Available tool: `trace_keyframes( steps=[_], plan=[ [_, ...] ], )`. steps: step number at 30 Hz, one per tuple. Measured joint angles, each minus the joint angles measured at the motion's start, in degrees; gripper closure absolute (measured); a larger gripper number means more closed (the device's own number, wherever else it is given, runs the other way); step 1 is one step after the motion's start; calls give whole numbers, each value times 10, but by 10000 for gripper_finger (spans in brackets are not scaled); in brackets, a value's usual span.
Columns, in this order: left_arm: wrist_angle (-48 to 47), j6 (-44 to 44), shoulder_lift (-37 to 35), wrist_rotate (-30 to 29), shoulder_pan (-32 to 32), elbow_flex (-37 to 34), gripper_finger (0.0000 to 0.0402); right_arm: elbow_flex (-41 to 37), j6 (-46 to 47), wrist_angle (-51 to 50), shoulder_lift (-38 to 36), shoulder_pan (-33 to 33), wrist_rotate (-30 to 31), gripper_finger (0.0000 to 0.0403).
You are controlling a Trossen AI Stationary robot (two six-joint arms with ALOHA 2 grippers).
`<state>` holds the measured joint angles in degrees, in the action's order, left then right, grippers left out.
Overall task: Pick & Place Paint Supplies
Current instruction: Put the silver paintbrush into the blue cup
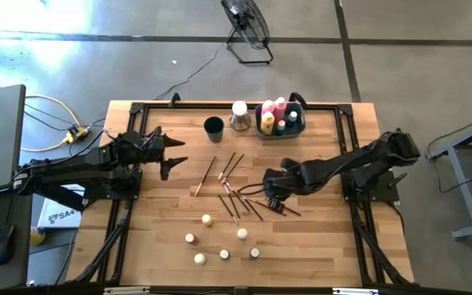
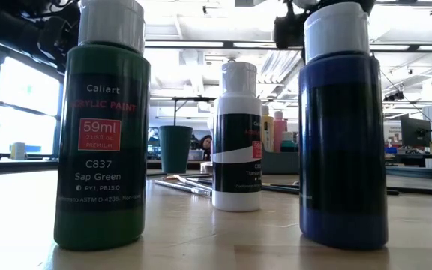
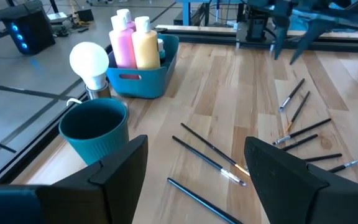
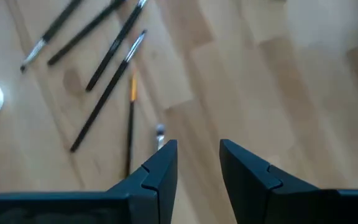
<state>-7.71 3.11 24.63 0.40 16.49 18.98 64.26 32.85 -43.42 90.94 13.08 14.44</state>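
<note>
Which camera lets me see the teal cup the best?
The left wrist view: the teal cup is close, with its open rim clear. The high view shows it tiny, the low view far off between bottles; the right wrist view misses it.

High camera: straight down over my whole desk (image 1: 138, 246), both arms in frame. Low camera: desk level, very near the Sap Green bottle (image 2: 102, 142), facing the room beyond. Left wrist camera: looks forward across scattered brushes (image 3: 207, 160) toward the teal cup (image 3: 95, 127). Right wrist camera: close above the wood, looking down past my right tool (image 4: 199, 163). All four views share the brushes.
</note>
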Motion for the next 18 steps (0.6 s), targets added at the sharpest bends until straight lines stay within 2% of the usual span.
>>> trace_keyframes(
  steps=[3, 5, 12, 18],
  plan=[
    [-4, 0, 0, 0, 0, 0, 137, 1, 1, 14, 23, -4, -60, 289],
    [-7, 0, 0, 0, 0, 0, 137, 1, 0, 21, 33, -6, -79, 289],
    [-17, 10, 0, 0, 0, 0, 137, 1, 0, 67, 41, -19, -84, 289],
    [-19, 12, 0, 0, 0, 0, 137, -7, 4, 68, 41, -27, -70, 289]
  ],
)
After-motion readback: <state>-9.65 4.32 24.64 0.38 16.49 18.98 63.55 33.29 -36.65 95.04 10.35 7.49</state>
